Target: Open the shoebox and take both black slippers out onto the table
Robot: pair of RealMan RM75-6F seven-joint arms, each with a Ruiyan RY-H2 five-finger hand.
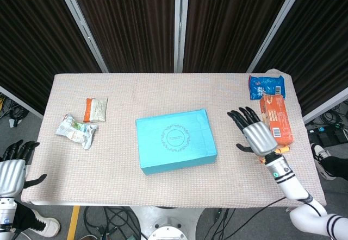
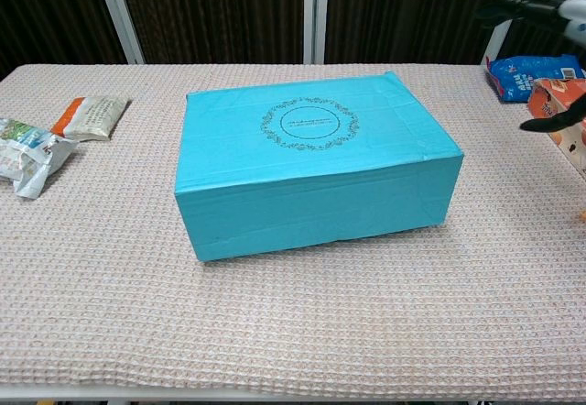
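A turquoise shoebox sits at the table's middle with its lid down; no slippers show. My right hand hovers to the right of the box with fingers spread and nothing in it; its fingertips show at the chest view's right edge. My left hand hangs off the table's front left corner, fingers apart, holding nothing.
A crumpled snack bag and an orange-white packet lie at the left. At the right are a blue bag, an orange box and a yellow toy partly behind my right hand.
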